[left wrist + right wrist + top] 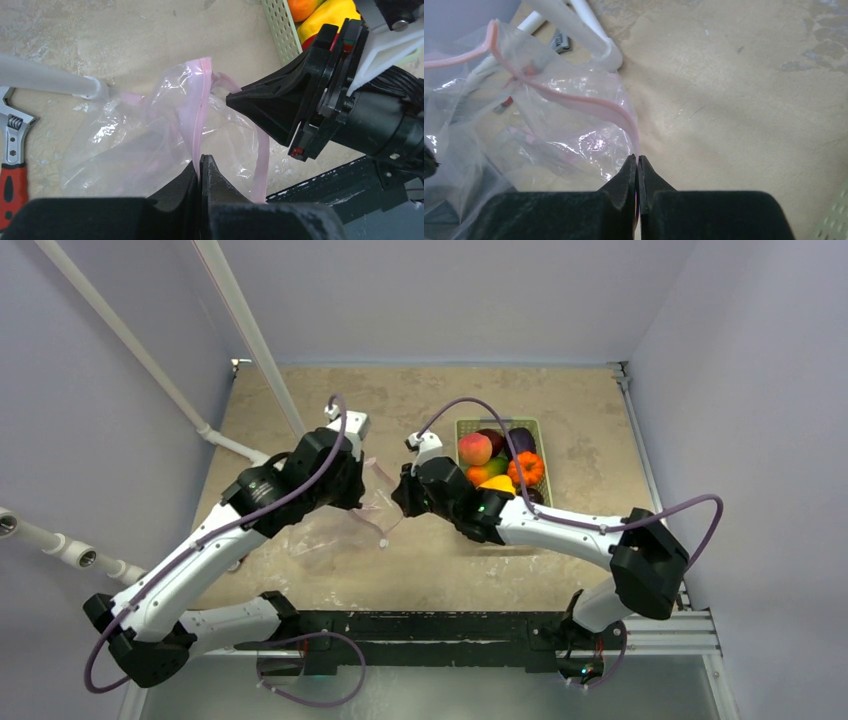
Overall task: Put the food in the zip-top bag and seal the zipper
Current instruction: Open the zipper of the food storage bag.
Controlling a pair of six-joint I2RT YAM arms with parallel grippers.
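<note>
Clear, crinkly plastic is what catches the eye: the soft zip-top bag lies slumped on the tan table between the two arms, just left of the pale green plastic basket. Its thin pink zipper strip is parted. The left gripper has its jaws pinched tight on one lip of that strip, and the right gripper is pinched just as tight on the other lip, so the mouth hangs in a loose loop between them. The food is all in the basket to the right: a peach, an orange pumpkin, a purple eggplant and a yellow pepper among it. None is in the bag.

From where I stand, the worry is the grip. Each pinch holds only a sliver of slippery film, and a pull apart could slide a lip free or drag the whole bag off the table. Both arms are occupied, too: to fetch any fruit one must let go, and the limp mouth would likely fold shut. On the bag's left, a red-handled wrench and a white pipe sit close enough to snag the film. I can't make out the slider tab
</note>
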